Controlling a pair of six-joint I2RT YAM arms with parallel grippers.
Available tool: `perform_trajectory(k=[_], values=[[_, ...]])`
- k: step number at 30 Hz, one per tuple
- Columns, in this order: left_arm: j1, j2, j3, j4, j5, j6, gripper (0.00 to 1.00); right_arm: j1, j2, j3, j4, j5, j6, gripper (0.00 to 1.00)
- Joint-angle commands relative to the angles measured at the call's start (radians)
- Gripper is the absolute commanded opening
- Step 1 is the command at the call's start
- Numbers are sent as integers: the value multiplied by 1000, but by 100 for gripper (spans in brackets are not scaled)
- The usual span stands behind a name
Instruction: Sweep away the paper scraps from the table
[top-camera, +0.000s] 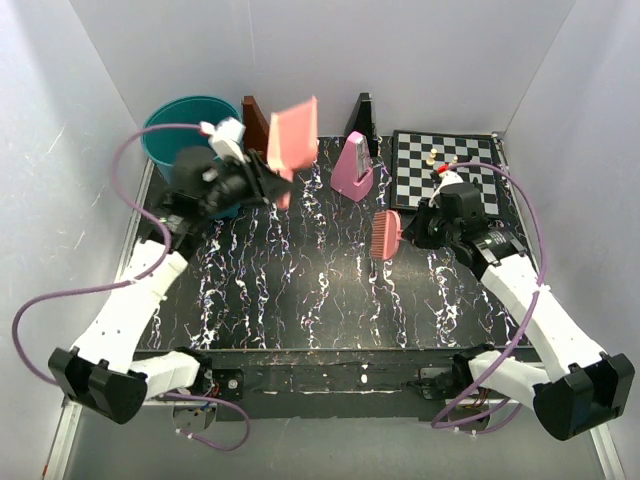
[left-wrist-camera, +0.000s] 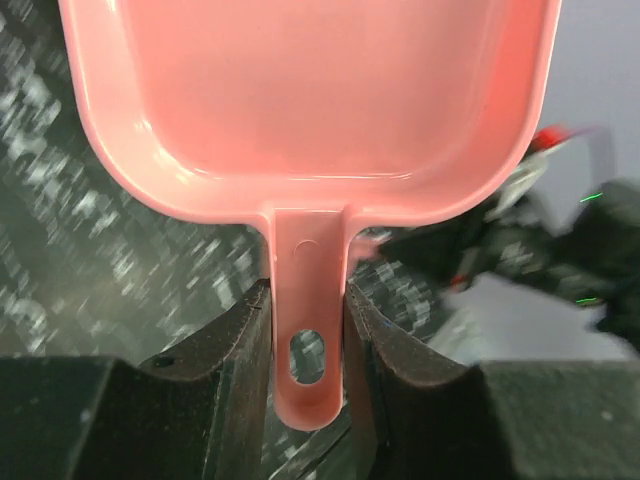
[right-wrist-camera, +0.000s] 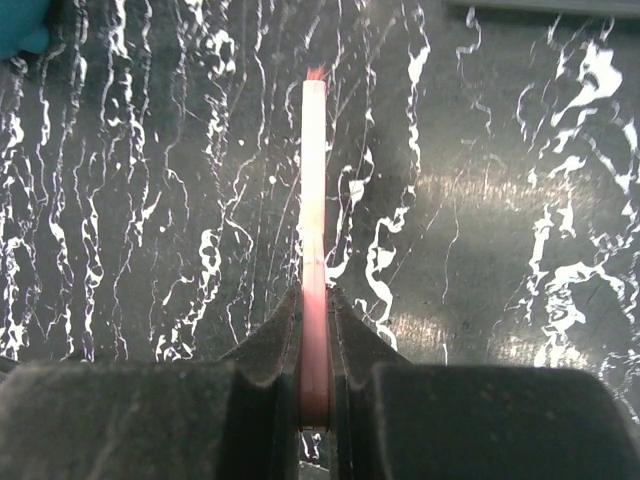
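Note:
My left gripper (top-camera: 268, 182) is shut on the handle of the pink dustpan (top-camera: 293, 133) and holds it raised and tilted near the teal bucket (top-camera: 178, 125) at the back left. In the left wrist view the pan (left-wrist-camera: 310, 90) is empty and its handle sits between the jaws of my left gripper (left-wrist-camera: 308, 330). My right gripper (top-camera: 412, 228) is shut on a pink brush (top-camera: 386, 233) held above the table (top-camera: 320, 300); in the right wrist view the brush (right-wrist-camera: 313, 180) is edge-on in my right gripper (right-wrist-camera: 314, 320). No paper scraps show on the table.
A pink metronome (top-camera: 353, 165) stands at the back middle. A chessboard (top-camera: 445, 165) with small pieces lies at the back right. Two dark upright metronomes (top-camera: 255, 122) stand against the back wall. White walls enclose the workspace.

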Motion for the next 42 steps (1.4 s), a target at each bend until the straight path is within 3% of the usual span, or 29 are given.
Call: perform_trajectory(k=[1,8,16,21,24,26,27,28,34,42], values=[[-244,69,-87,-350,-566,293,0,-40,42,-45,99,-72,82,1],[-441,286,-176,-349,-873,256,0,-71,37,-120,180,-152,109,1],[-442,512,-107,-329,-1024,245,0,-76,-32,-235,256,-155,140,1],[-441,603,-39,-342,-1038,254,2,-79,-39,-267,299,-147,171,1],[-442,601,-24,-358,-1055,242,30,-80,-27,-274,325,-137,201,1],[-442,559,-39,-347,-1070,236,76,-79,-15,-277,348,-137,220,1],[-441,532,-51,-332,-1067,245,93,-79,-6,-278,368,-143,230,1],[-441,506,-64,-323,-1070,245,98,-80,2,-280,388,-150,238,1],[-442,306,-183,-272,-1021,222,98,-80,78,-248,567,-250,284,1],[-452,42,-398,-215,-932,170,98,-91,263,-122,581,-215,336,1]])
